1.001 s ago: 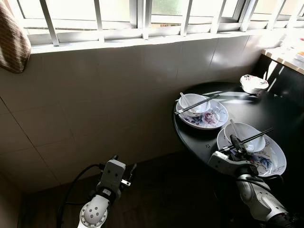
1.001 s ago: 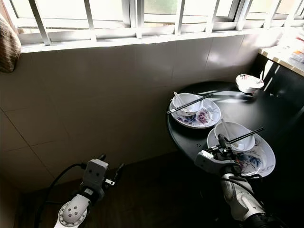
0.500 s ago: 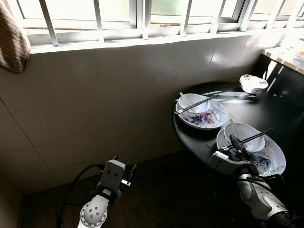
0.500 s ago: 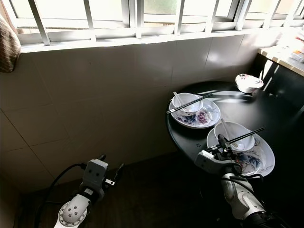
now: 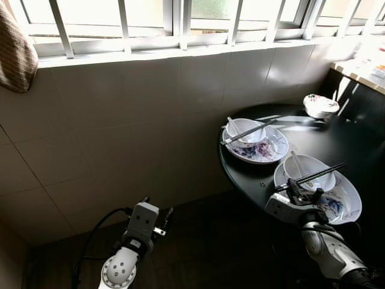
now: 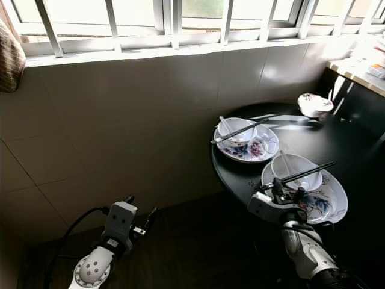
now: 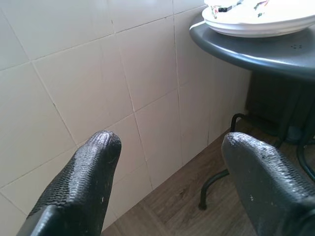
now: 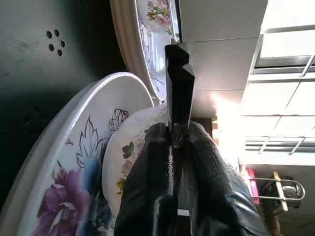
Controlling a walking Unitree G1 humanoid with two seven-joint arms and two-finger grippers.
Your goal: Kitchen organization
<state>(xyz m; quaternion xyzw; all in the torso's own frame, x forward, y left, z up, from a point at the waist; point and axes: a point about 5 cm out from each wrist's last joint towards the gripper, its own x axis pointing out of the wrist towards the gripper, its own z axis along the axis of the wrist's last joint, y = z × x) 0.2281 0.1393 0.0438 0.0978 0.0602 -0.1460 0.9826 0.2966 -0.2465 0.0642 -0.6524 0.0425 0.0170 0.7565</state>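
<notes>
Right pincer (image 8: 174, 140) pinching the chopsticks (image 5: 310, 177) lying across the near bowl (image 5: 307, 171) | bowl sitting on floral plate (image 5: 343, 201), counter (image 5: 252, 174) at 3 o'clock | left pincer (image 7: 167, 162) spread, hanging near tiled wall (image 5: 120, 120)

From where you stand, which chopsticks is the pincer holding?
On the round black table sit two flowered plates, each with a bowl and chopsticks. The held chopsticks lie across the near bowl, and the right pincer is shut on their near end.
</notes>
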